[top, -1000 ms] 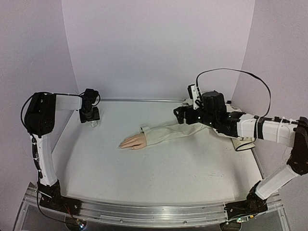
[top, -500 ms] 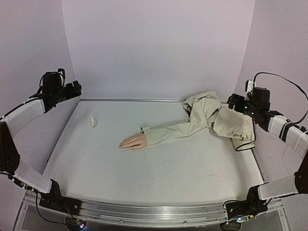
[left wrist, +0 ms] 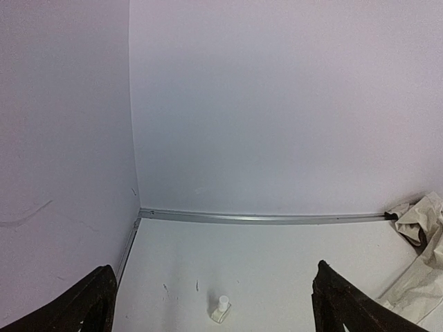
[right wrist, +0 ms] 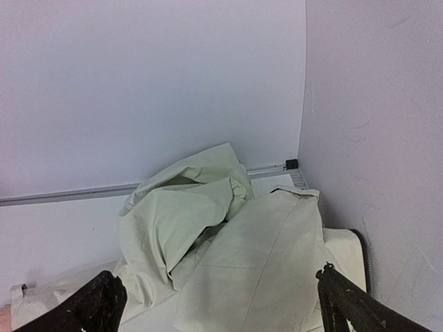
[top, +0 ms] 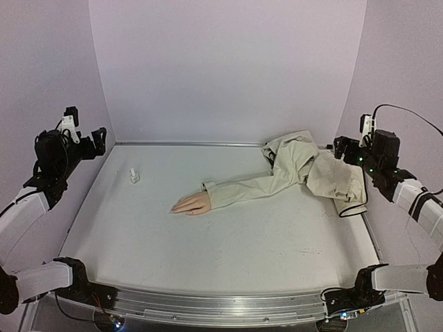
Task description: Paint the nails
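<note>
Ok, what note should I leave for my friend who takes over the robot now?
Left gripper: jaws open, empty, raised by the left wall.
Right gripper: jaws open, empty, raised at the far right.
Fake hand lies flat mid-table in its beige sleeve; small white bottle stands far left, apart from it.
Done: cannot tell; nails too small to see paint.
To do: fetch the bottle, paint the nails.

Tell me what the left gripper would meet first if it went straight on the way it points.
Probably the small white bottle, standing centred ahead of the open left gripper in its wrist view. Depth is unclear: the raised gripper could pass above it and reach the table or back wall.
</note>
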You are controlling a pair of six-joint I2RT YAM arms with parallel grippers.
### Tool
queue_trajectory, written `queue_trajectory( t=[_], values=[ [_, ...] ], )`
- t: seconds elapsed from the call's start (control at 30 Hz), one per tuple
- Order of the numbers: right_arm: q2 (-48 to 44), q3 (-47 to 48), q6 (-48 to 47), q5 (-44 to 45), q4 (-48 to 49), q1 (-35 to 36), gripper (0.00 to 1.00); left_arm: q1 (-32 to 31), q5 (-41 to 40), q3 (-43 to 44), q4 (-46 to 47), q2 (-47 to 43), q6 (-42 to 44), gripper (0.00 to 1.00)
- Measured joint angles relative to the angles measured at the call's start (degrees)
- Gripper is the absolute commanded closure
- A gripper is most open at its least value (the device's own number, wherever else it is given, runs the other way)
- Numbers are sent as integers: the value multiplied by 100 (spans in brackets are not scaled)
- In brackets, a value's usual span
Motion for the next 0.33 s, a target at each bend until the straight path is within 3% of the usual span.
queue_trajectory(
  t=[0.33],
  values=[
    [-186, -787, -37, -22, 378, 4, 2, 0, 2, -560, 538, -22, 144, 1]
  ],
)
